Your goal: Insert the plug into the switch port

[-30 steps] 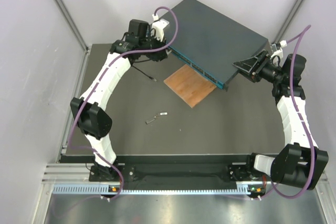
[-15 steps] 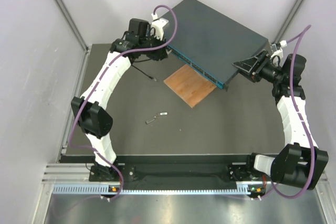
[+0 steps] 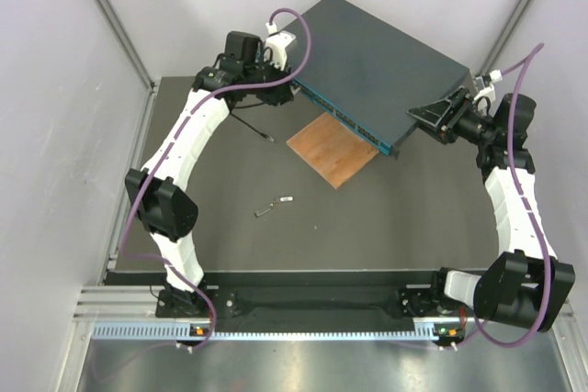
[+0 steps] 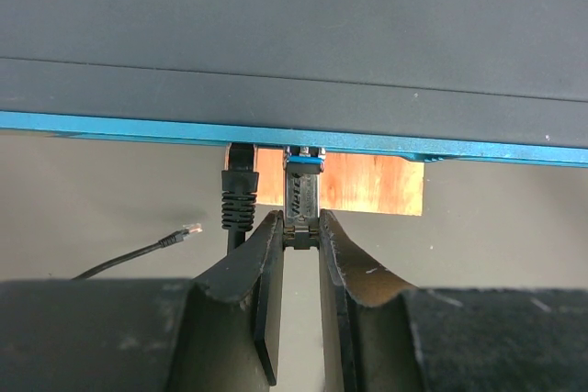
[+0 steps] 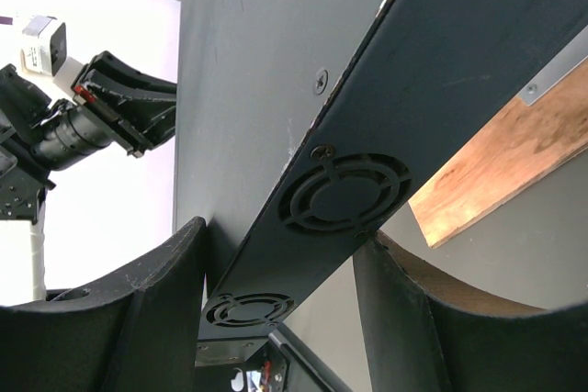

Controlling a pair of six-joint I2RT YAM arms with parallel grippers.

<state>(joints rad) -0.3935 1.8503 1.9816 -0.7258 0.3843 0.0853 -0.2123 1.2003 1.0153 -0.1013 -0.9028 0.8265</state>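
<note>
Only the left wrist view shows the left gripper [image 4: 300,227] pinching a grey piece [image 4: 301,192] at the switch [image 4: 294,43] front, with the plug [image 4: 190,228] loose on the table [image 4: 110,181]. The right gripper [image 5: 280,236] clamps the switch's side.

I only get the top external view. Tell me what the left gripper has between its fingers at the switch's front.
Observer: The left gripper is clamped on a small grey piece with a blue end and no cable. That end is up against the teal front face.
Operator: Report whether any cable is already at that face.
Observer: Yes. A black-booted connector runs up into the face just left of the grey piece. I cannot tell if it is fully seated.
Operator: Now give me the right gripper.
Observer: The right gripper grips the switch's vented end, one finger on each broad face.
</note>
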